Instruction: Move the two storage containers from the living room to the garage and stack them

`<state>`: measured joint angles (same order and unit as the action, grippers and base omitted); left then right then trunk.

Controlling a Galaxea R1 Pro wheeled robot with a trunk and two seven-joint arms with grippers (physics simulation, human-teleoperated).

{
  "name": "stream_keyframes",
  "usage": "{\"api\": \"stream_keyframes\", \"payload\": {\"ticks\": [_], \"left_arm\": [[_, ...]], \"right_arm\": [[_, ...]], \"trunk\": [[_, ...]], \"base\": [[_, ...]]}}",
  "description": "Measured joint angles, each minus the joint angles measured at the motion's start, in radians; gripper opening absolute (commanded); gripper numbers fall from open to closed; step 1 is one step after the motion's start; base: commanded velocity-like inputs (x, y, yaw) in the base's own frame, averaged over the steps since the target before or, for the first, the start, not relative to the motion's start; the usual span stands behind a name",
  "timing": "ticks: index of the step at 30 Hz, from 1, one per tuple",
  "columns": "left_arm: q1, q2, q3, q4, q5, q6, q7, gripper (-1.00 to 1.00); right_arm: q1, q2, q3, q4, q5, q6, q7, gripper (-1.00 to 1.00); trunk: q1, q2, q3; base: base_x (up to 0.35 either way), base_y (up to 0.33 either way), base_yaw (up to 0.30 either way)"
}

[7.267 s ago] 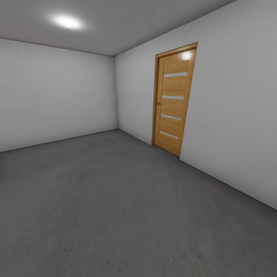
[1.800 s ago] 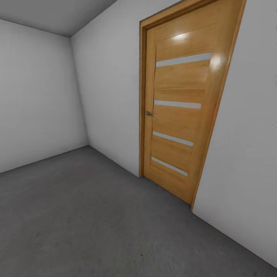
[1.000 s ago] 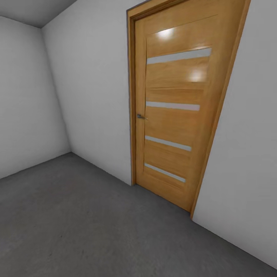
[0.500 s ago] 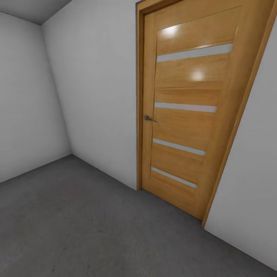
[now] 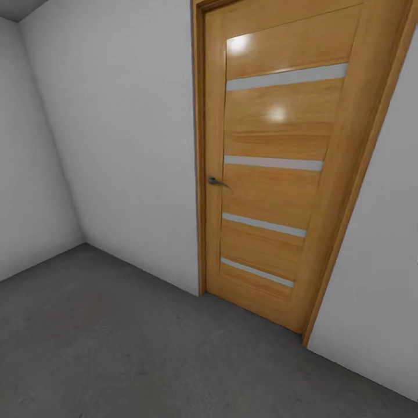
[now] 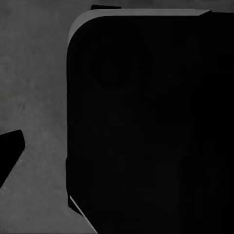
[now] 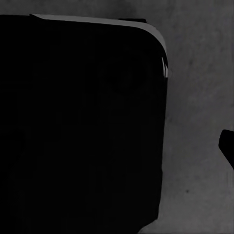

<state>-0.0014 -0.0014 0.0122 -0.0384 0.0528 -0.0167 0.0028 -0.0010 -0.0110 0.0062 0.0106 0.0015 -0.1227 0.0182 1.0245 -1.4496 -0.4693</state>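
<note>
Garage floor (image 5: 116, 348) grey | wooden door (image 5: 278, 168) shut | tool state: cannot tell

A closed wooden door (image 5: 273, 168) with four pale horizontal strips and a small metal lever handle (image 5: 216, 182) on its left edge stands in a pale grey wall (image 5: 128, 145); its wood frame (image 5: 199, 174) meets the rough dark grey floor (image 5: 116, 348) below. Left of the door the wall runs to a corner (image 5: 55, 151). Two bright light reflections glint on the door's upper panels
</note>
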Motion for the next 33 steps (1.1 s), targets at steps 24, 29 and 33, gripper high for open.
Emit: {"api": "stream_keyframes", "payload": {"ticks": [24,29,33], "left_arm": [[0.000,0.000,0.000,0.000,0.000,0.000,0.000,1.00],[0.000,0.000,0.001,0.000,0.000,0.000,0.000,1.00],[0.000,0.000,0.000,0.000,0.000,0.000,0.000,1.00]], "right_arm": [[0.000,-0.003,0.000,0.000,0.000,0.000,0.000,1.00],[0.000,-0.003,0.000,0.000,0.000,0.000,0.000,1.00],[0.000,-0.003,0.000,0.000,0.000,0.000,0.000,1.00]], "trunk": [[0.000,0.000,0.000],[0.000,0.000,0.000],[0.000,0.000,0.000]], "base": [[0.268,0.253,-0.242],[0.280,0.233,-0.243],[0.281,0.233,-0.244]]}}
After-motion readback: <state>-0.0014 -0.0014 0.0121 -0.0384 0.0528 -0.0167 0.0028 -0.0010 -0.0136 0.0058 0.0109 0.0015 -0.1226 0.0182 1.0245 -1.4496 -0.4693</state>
